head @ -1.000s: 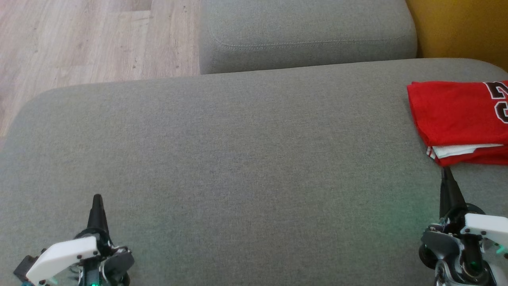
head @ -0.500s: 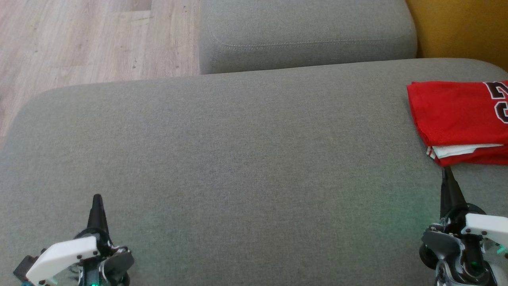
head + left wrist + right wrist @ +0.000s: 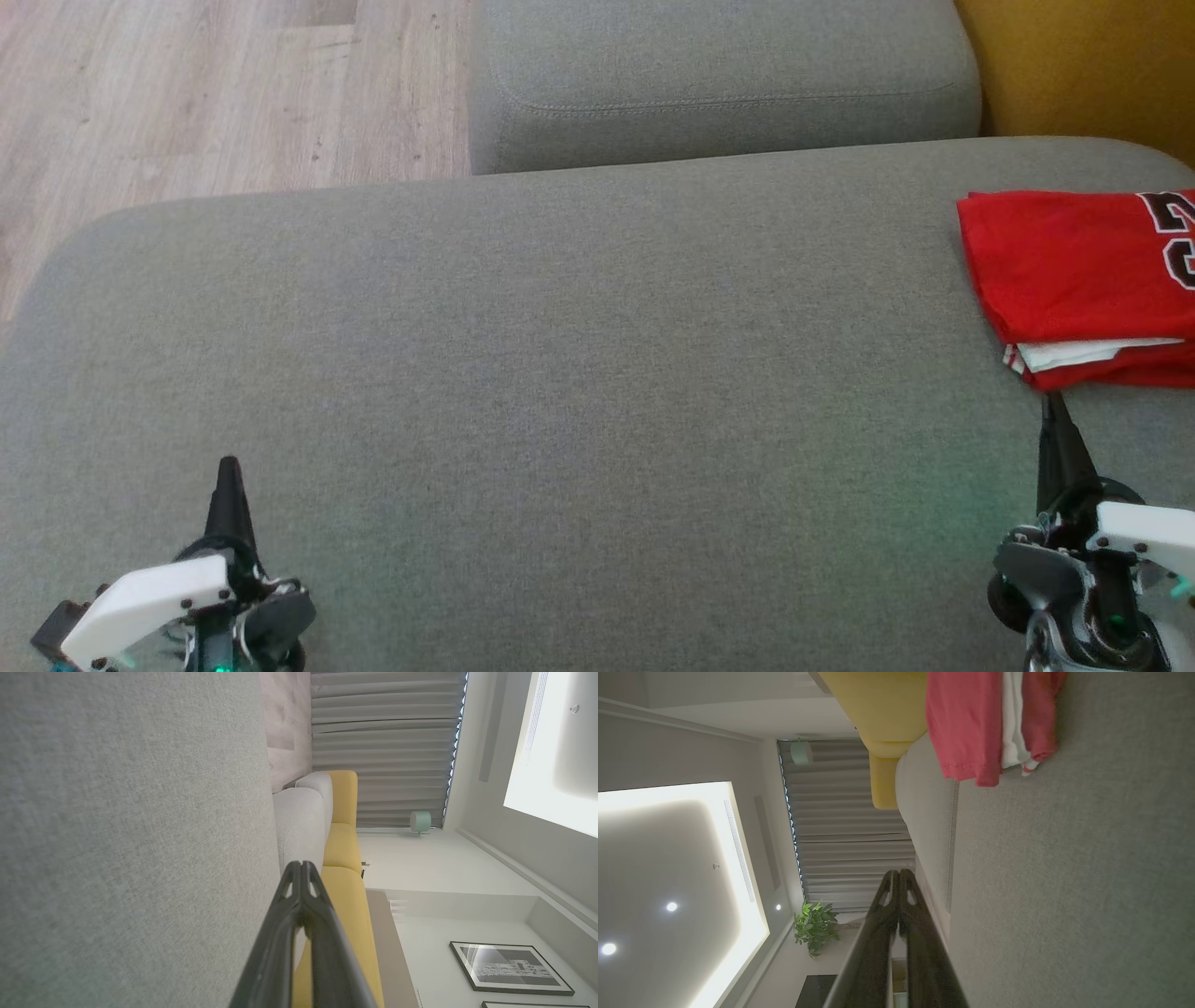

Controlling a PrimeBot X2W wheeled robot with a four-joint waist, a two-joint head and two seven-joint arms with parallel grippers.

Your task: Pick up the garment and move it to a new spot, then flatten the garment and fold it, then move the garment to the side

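Left gripper (image 3: 229, 464): I read its two fingers as pressed together with nothing between them, over bare seat.
Right gripper (image 3: 1051, 401): also closed and holding nothing. Its tips end at the shirt's near edge, and I cannot tell whether they touch it.
Shirt (image 3: 1074, 266): red and folded, lying flat straight ahead of the right gripper and a little to its right, well apart from the left gripper.
Shirt's lie: the part I see runs crosswise to the right fingers. Its short edge faces the left gripper's side, and a white layer peeks out along the near edge.
Seat (image 3: 560, 373): a flat grey woven cushion under both grippers.
Beyond: a second grey cushion (image 3: 719, 75) lies ahead, with wood floor (image 3: 187, 93) past the left gripper and yellow upholstery (image 3: 1074, 65) behind the shirt.
Room: the wrist views show pleated curtains (image 3: 383, 742) and a potted plant (image 3: 815, 926).
Cut off: the shirt runs out of the head view, so I cannot judge its full length or read its black-and-white lettering.
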